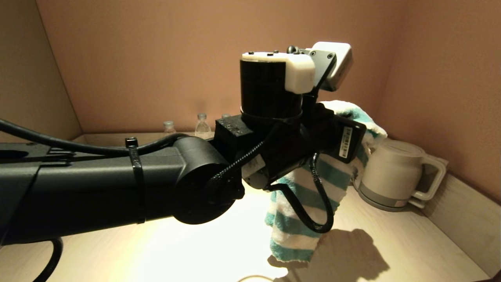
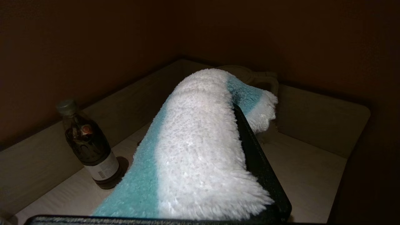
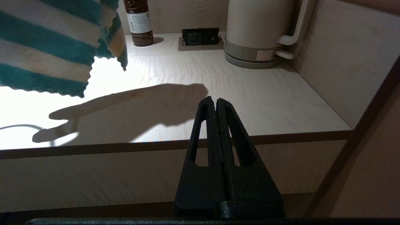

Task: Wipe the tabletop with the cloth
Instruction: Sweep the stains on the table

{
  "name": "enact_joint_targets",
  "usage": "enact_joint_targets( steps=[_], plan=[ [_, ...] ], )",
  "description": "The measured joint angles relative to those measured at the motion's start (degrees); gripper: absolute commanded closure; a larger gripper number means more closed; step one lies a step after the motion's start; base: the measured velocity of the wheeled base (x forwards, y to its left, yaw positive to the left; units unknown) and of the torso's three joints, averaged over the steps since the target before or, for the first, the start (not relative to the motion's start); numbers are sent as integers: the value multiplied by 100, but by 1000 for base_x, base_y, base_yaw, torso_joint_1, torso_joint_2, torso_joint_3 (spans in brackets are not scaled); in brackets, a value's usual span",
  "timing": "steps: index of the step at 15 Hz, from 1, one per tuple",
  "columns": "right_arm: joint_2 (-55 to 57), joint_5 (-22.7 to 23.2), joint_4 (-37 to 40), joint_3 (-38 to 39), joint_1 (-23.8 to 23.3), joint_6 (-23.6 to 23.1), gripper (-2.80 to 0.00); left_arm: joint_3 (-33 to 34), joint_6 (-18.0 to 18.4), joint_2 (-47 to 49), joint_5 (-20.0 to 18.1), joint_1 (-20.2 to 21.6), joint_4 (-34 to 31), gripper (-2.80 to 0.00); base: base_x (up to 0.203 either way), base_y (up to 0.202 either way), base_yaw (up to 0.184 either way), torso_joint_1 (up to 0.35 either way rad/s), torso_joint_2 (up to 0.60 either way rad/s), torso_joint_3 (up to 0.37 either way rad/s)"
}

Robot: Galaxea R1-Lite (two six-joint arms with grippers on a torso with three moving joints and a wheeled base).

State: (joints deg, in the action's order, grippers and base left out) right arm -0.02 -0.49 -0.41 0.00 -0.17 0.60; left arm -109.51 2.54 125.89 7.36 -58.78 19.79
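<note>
Holding the cloth (image 1: 301, 203) up off the counter (image 1: 391, 243) with the left tool (image 2: 250, 150), fingers clamped on it, striped tail dangling free beside the kettle (image 1: 391, 176). Parked low at the counter's front edge: right tool (image 3: 215, 101), fingers pressed together on nothing. Back by the wall: bottle (image 2: 89, 147).

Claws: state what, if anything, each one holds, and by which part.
Left claw holds the striped cloth by its upper fold, draped over it. Right claw: shut, empty.
</note>
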Motion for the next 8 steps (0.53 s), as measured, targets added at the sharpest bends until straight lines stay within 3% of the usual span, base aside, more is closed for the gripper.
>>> enact_joint_targets(
  steps=[8],
  plan=[
    [0, 5, 0, 0, 3, 4, 0, -198, 48, 814, -441, -178, 147, 0, 0, 0, 0, 0, 0, 0]
  ],
)
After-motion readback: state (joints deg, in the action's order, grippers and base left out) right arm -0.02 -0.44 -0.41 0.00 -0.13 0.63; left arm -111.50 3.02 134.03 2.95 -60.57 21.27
